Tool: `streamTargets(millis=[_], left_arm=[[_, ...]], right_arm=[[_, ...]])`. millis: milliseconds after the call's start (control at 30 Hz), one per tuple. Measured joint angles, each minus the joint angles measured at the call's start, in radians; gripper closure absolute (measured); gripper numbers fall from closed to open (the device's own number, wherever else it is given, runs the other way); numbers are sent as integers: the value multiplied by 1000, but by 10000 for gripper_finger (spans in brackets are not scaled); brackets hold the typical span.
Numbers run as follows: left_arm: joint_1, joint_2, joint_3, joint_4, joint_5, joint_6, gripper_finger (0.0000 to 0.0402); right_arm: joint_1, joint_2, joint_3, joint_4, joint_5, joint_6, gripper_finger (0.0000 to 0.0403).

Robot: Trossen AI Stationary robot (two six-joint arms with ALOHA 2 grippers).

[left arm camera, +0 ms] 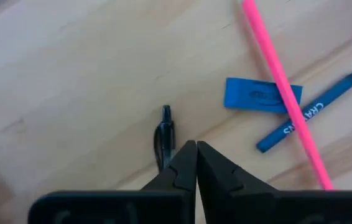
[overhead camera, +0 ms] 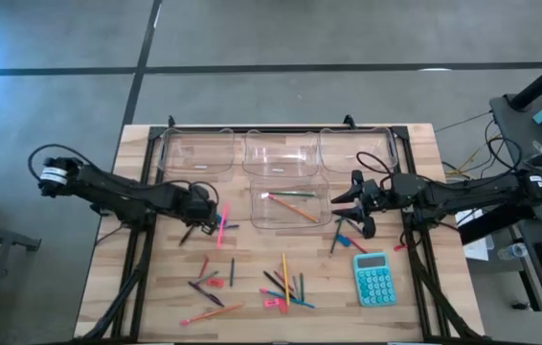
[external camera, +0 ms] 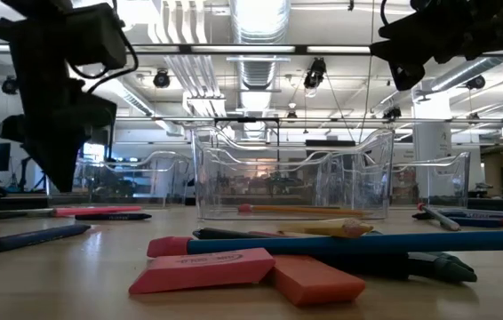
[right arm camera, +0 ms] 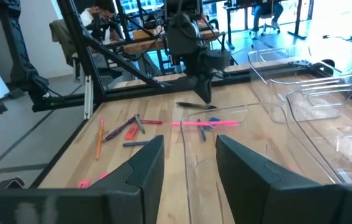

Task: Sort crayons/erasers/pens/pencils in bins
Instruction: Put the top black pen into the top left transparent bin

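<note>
Pens, pencils, crayons and erasers lie loose on the bench [overhead camera: 156, 297], and the nearest clear bin [overhead camera: 291, 202] serves as the landmark.

Left of that bin, the left pincer [left arm camera: 195, 149] is a little above the wood with its jaws brought right together over a black pen [left arm camera: 164, 134]. In the left wrist view the pen's barrel runs back under the tips, but they are not holding it. The low, steep pose suits picking a thin stick off a flat surface. Just beside the pincer, on the side toward the bin, a long pink pencil [overhead camera: 221, 221] lies across a blue eraser [left arm camera: 254, 94] and beside a blue crayon [left arm camera: 310, 113]; these wait their turn.

The landmark bin already holds a few long pencils [overhead camera: 290, 203], so it seems to be the pencil bin. Behind it stand three more bins [overhead camera: 276, 151] in a row, where the pen would probably go.

In front of the bin, toward the bench's near edge, lies the main scatter of sticks [overhead camera: 285, 285] and pink erasers [external camera: 200, 269].

Right of the bin, the right pincer [overhead camera: 356, 205] hangs above the bench with its jaws moderately apart and nothing between them, apparently waiting. A teal calculator [overhead camera: 373, 278] sits in front of it.
</note>
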Motion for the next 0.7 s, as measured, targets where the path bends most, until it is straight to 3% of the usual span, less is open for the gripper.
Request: streamTargets(millis=[433,533,700], left_arm=[[-1,-1,7,-37,-35,58,398],[-1,2,-13,-42,-34,59,373],[2,-3,-31,-40,-37,81,291]], right_arm=[[0,5,0,0,0,0,266],[0,5,1,-3,0,-1,266],[0,5,1,-3,0,-3,266]])
